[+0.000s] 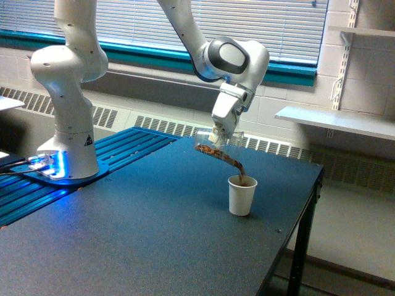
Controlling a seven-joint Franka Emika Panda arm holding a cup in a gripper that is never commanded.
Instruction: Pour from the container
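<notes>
- The white arm reaches down from the top, over a dark table.
- Its gripper pinches the container, a small clear cup, from above.
- The container is up in the air, above the table and not touching it.
- It is tipped far over on its side, with its mouth toward the exterior view's right and a little down.
- Brown stuff lies along the low side of the container.
- A thin brown stream runs out of the mouth and drops into a white cup.
- The white cup stands upright on the table, just below the container's mouth and a bit to the exterior view's right.
- Brown shows at the top of the white cup.
- The arm's big white base stands far off on the exterior view's left, on a blue slatted top with a blue light beside it.
- Behind the table are window blinds and a white shelf on the wall.
</notes>
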